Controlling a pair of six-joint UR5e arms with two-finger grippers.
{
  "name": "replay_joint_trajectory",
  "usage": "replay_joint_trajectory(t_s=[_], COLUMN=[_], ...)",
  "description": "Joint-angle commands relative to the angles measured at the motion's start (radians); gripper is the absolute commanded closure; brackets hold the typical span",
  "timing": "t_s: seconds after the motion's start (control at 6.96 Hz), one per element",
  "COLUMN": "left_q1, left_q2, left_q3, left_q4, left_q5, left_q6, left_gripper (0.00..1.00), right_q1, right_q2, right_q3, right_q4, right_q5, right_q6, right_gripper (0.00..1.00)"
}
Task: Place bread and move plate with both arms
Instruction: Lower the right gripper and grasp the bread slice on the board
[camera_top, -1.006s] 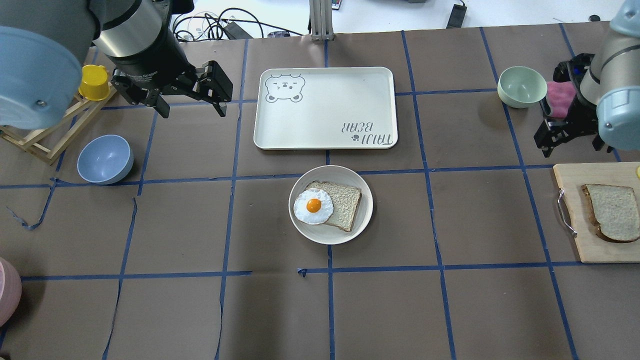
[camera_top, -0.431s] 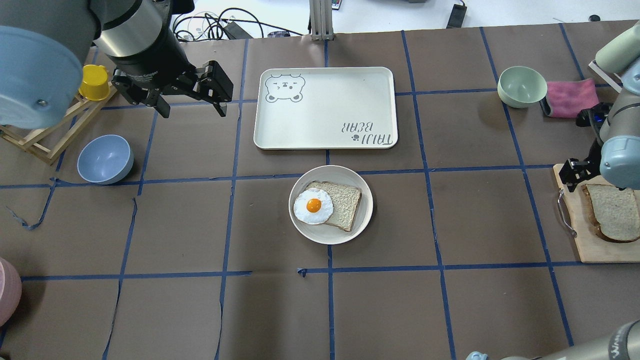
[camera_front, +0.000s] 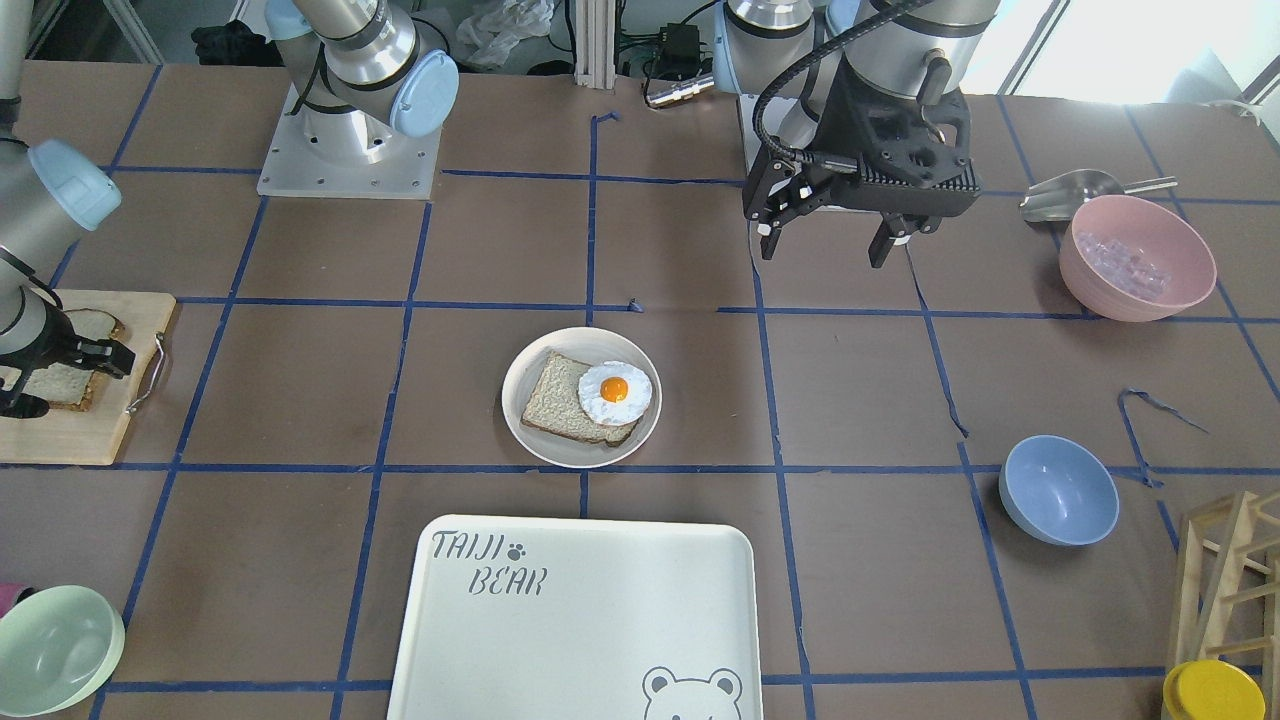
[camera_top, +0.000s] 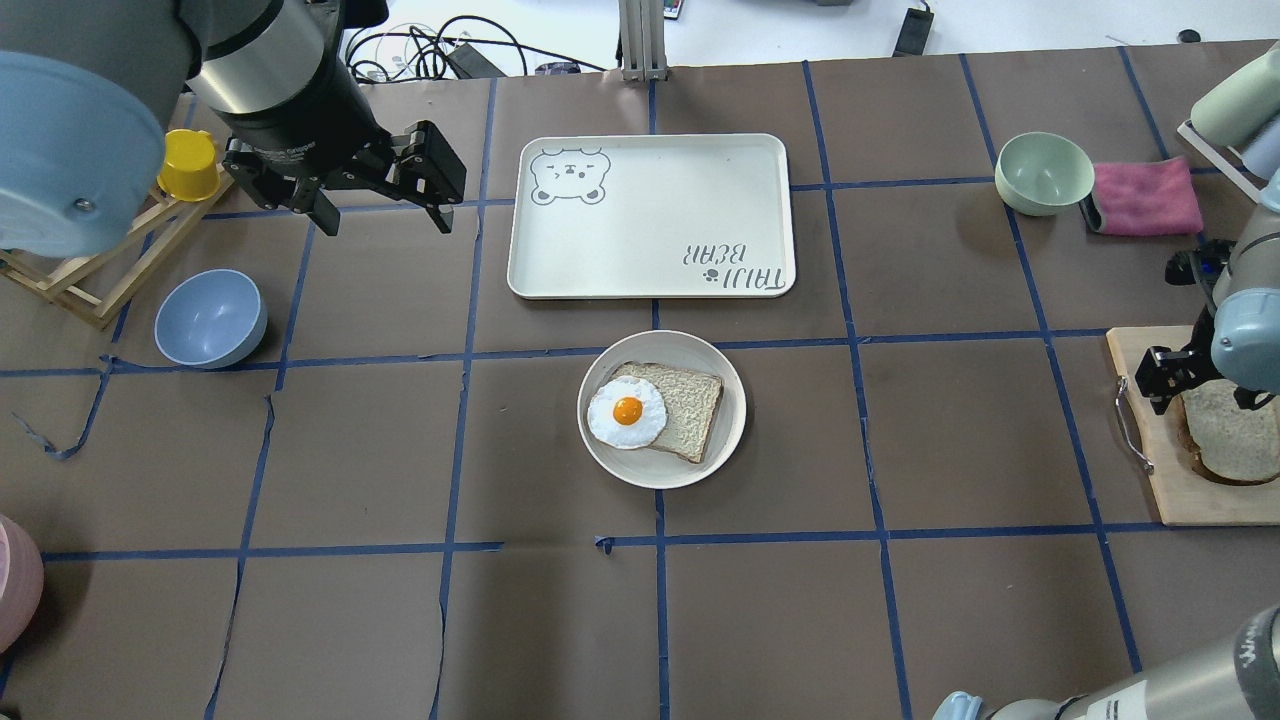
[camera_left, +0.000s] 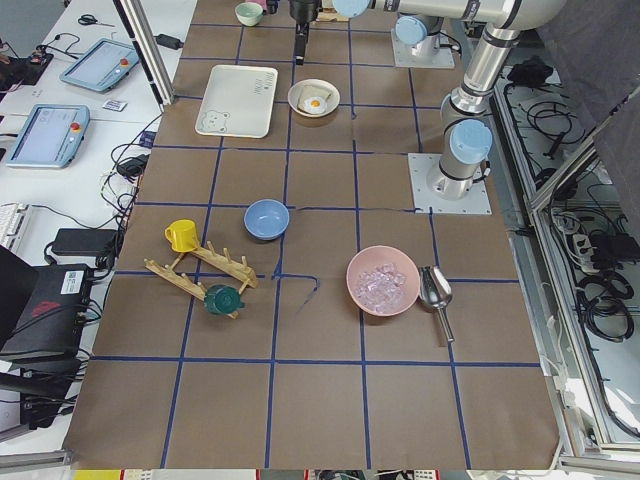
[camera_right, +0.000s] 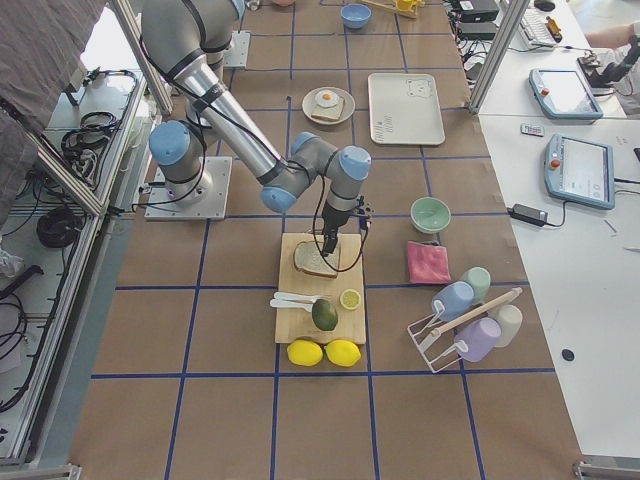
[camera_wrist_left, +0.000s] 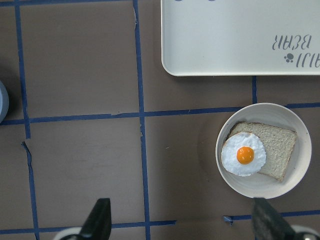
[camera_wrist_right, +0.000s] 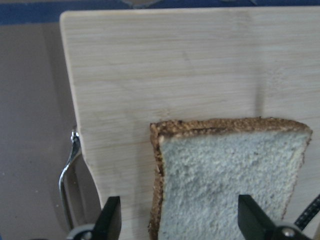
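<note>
The bread (camera_top: 1235, 445) lies flat on a wooden cutting board (camera_top: 1150, 490) at the table's right end. My right gripper (camera_top: 1205, 392) is open just over its far end. In the right wrist view the bread (camera_wrist_right: 225, 185) lies under my right gripper (camera_wrist_right: 181, 220): one finger is off the crust, the other over the crumb. I cannot tell whether they touch. The round cream plate (camera_top: 732, 415) sits mid-table with a squarer slice (camera_top: 693, 403) and a fried egg (camera_top: 627, 411) on it. My left gripper (camera_top: 383, 215) is open and empty, up over the far left, away from the plate (camera_wrist_left: 265, 191).
The "TAIJI BEAR" tray (camera_top: 650, 215) lies just beyond the plate. A blue bowl (camera_top: 210, 318) and a yellow cup (camera_top: 188, 165) on a wooden rack are at the left. A green bowl (camera_top: 1043, 172) and a pink cloth (camera_top: 1145, 195) are at the far right.
My right arm has swung from beside the pink cloth toward the near side and now hangs over the bread on the cutting board. The left arm has not moved.
</note>
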Motion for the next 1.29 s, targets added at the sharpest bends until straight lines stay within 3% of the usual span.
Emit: replay_joint_trajectory(t_s=[0.0, 0.29, 0.43, 0.72, 0.86, 1.15], left_q1=[0.001, 0.001, 0.001, 0.001, 0.001, 0.001], left_q2=[0.000, 0.000, 0.000, 0.000, 0.000, 0.000], left_q3=[0.000, 0.000, 0.000, 0.000, 0.000, 0.000], left_q4=[0.000, 0.002, 0.000, 0.000, 0.002, 0.000], left_q5=[0.000, 0.000, -0.002, -0.002, -0.002, -0.002], left_q6=[0.000, 0.000, 0.000, 0.000, 0.000, 0.000], left_gripper=[0.00, 0.00, 0.00, 0.00, 0.00, 0.00], right_q1=[-0.002, -0.002, -0.002, -0.002, -0.002, -0.002], right_q2=[0.006, 0.006, 0.006, 0.006, 0.000, -0.008], right_q3=[0.008, 0.008, 0.010, 0.010, 0.007, 0.004], right_q4=[-0.002, 0.000, 0.000, 0.006, 0.009, 0.009], right_q5=[-0.006, -0.029, -0.048, -0.052, -0.052, -0.051], right_q6=[-0.002, -0.002, -0.002, -0.002, 0.001, -0.001], right_gripper=[0.26, 0.48, 0.66, 0.92, 1.00, 1.00])
